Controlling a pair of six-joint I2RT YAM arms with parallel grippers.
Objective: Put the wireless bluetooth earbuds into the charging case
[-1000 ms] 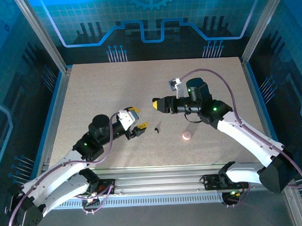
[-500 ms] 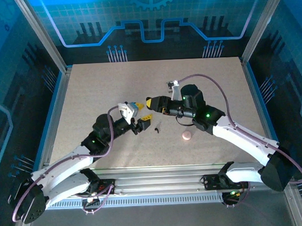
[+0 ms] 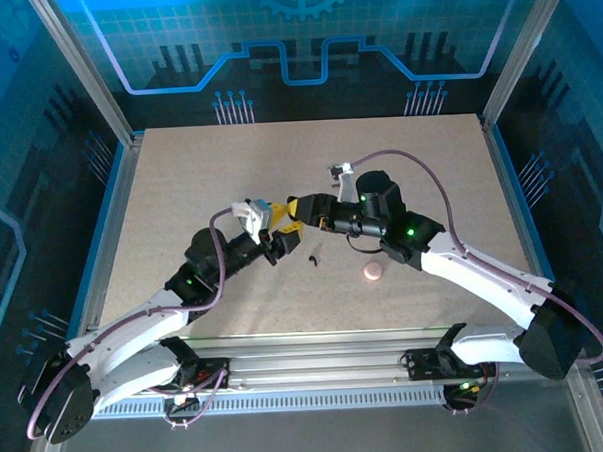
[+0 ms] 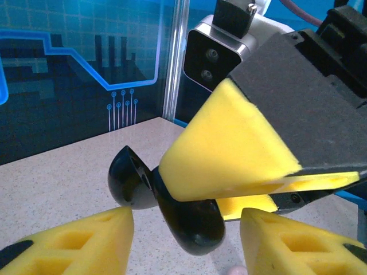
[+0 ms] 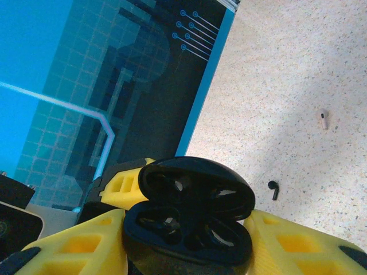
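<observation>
The right pincer (image 5: 186,232) is clenched on the open black charging case (image 5: 192,200) above the counter's (image 3: 179,181) middle. The left pincer (image 4: 186,238) is released, just beside the case. Two earbuds lie on the counter.

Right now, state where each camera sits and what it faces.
Top external: above and behind the bases, looking down on the table; both arms show, left gripper beside right gripper.
Left wrist: on the left arm, facing the right gripper's open charging case; own fingers below.
Right wrist: on the right arm, looking past that case, between its own fingers, at two earbuds on the table.
Shared: both wrist views show the case.
</observation>
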